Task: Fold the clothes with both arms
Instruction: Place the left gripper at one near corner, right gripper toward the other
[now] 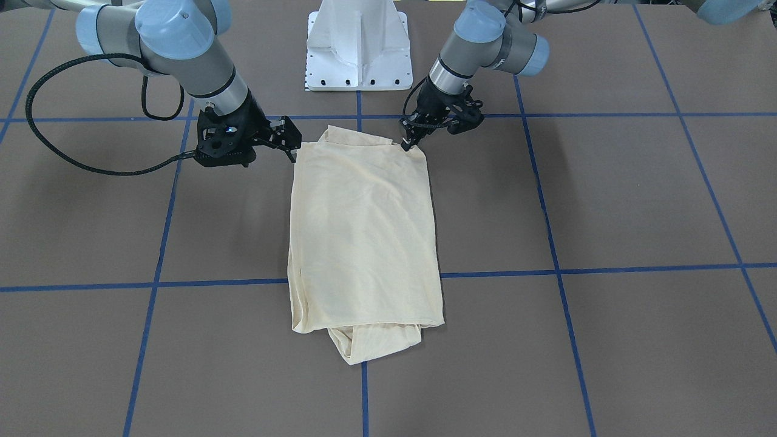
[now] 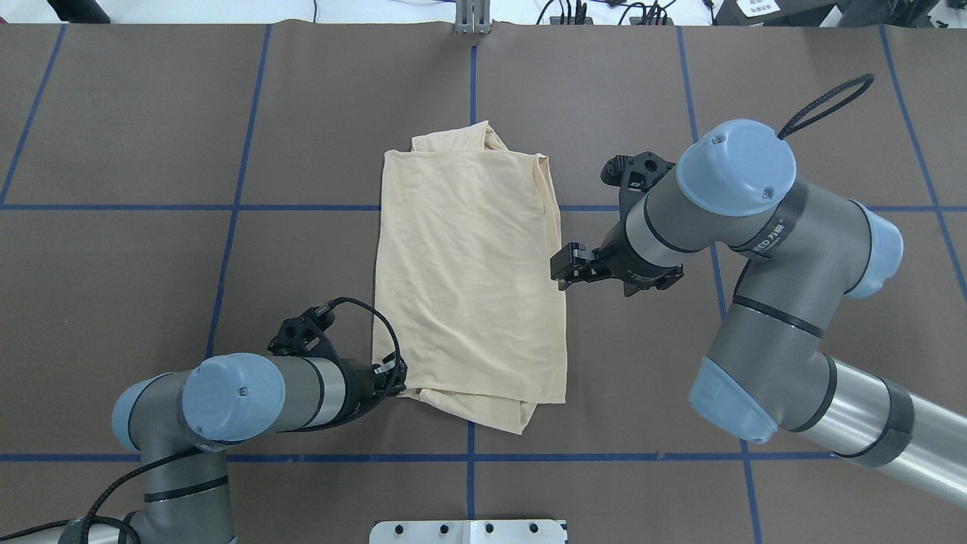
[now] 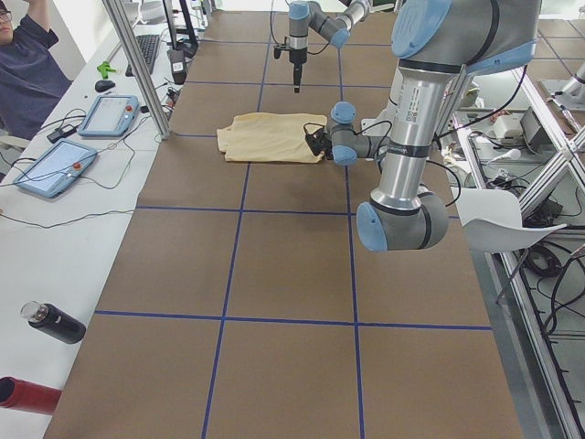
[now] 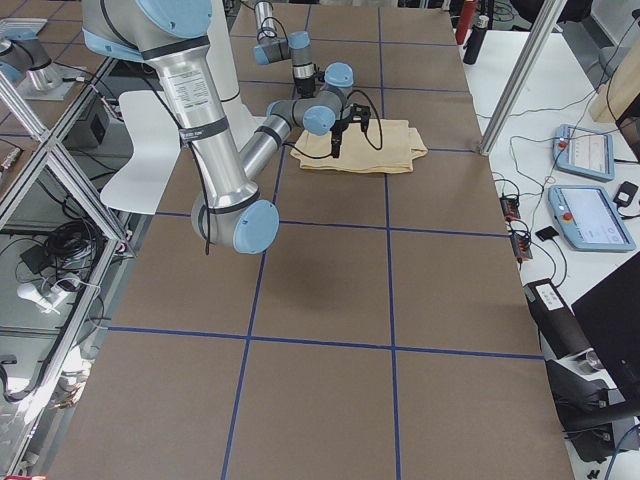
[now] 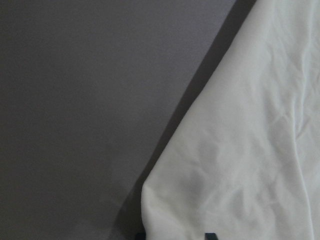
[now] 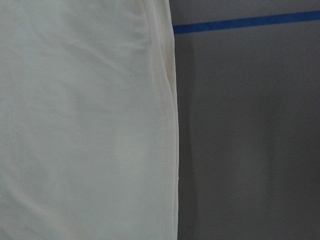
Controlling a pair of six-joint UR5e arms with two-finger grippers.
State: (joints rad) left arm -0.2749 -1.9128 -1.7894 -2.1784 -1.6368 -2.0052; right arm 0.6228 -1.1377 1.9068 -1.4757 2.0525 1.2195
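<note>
We count one shirt (image 1: 364,230). It lies flat at the middle of the bench (image 1: 607,200), folded into a long narrow rectangle with its print hidden. At the end away from the robot a bunch of under-layers pokes out past the top layer.

We judge the shirt light, thin and limp. It will sag and slide from any single grip, and the stacked layers will part unless they are pinched together. The best holds look to be the two corners at the robot's end, taken low at the bench so that every layer is caught, one corner per arm. The seamed long edge offers a firmer bite than the open middle.

There are two arms and two pincers. The left pincer (image 1: 408,141) is down at the shirt's corner on its own side. In the wrist view its fingertips (image 5: 210,235) show apart with the corner between them, so we read it as parted and not yet clamped. The right pincer (image 1: 292,142) hangs above the right long edge, clear of the cloth. Its fingers are spread and it holds nothing.
</note>
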